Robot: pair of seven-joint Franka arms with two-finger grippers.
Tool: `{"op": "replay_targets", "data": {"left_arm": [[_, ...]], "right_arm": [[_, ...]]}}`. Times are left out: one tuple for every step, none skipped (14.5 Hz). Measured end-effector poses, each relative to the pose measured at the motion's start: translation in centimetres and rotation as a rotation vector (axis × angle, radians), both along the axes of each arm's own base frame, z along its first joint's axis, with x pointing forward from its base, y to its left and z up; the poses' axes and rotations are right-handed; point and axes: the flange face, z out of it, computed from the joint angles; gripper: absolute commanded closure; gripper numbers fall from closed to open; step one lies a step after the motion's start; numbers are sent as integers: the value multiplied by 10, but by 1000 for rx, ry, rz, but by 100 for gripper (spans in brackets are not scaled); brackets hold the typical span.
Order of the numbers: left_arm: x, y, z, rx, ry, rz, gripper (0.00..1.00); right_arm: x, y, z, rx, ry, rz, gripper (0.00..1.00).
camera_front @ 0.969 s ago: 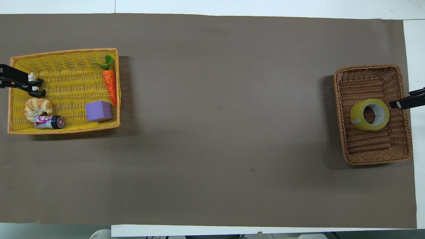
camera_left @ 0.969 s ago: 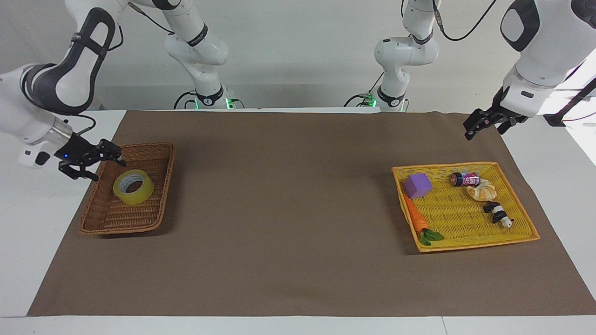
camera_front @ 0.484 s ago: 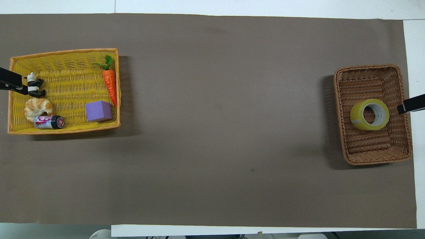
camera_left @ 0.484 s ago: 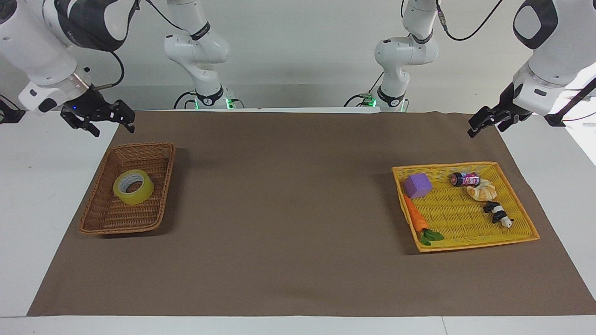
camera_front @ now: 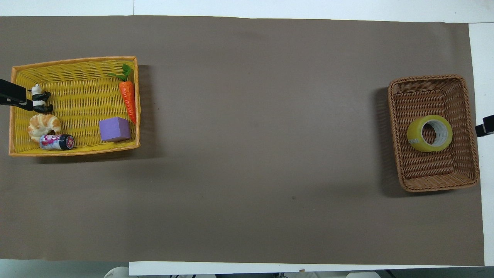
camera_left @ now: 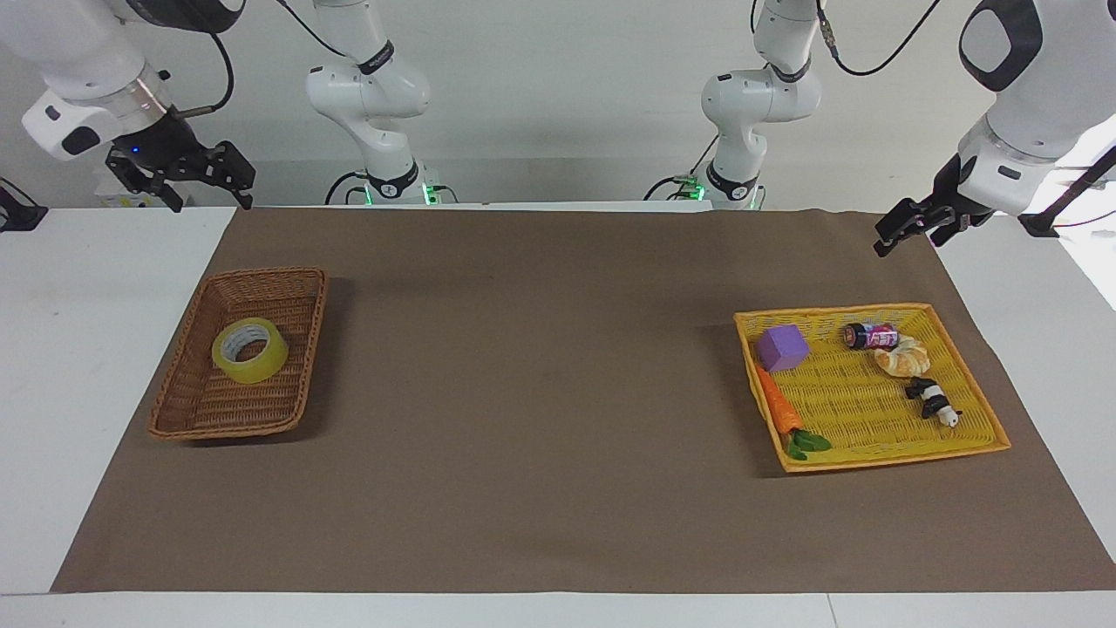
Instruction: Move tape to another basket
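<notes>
The yellow tape (camera_left: 249, 350) (camera_front: 429, 133) lies flat, hole up, in the brown wicker basket (camera_left: 202, 410) (camera_front: 428, 181) at the right arm's end of the table. My right gripper (camera_left: 212, 197) (camera_front: 485, 130) is open and empty, raised high, over the white table just off the basket's outer side. My left gripper (camera_left: 907, 237) (camera_front: 12, 97) is open and empty, up in the air over the outer rim of the yellow tray (camera_left: 881, 453) (camera_front: 73, 61).
The yellow tray at the left arm's end holds a purple block (camera_left: 782, 347), a toy carrot (camera_left: 779, 410), a small can (camera_left: 870, 335), a croissant (camera_left: 904, 357) and a panda figure (camera_left: 933, 401). A brown mat (camera_left: 540, 366) covers the table between the two.
My right gripper has risen from just beside the tape at the basket's rim and pulled away toward the robots, empty. The tape stays in the basket. The left gripper shifted only slightly.
</notes>
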Motion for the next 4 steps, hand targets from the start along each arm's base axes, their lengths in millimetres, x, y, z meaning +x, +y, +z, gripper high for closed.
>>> {"op": "replay_targets", "data": {"left_arm": [[0, 0, 0, 0, 0, 0, 0], [0, 0, 0, 0, 1, 0, 0], [0, 0, 0, 0, 1, 0, 0], [0, 0, 0, 0, 1, 0, 0]], "right_arm": [[0, 0, -1, 0, 2, -2, 0], [0, 0, -1, 0, 6, -3, 0], [0, 0, -2, 0, 12, -4, 0], [1, 0, -2, 0, 14, -4, 0]]}}
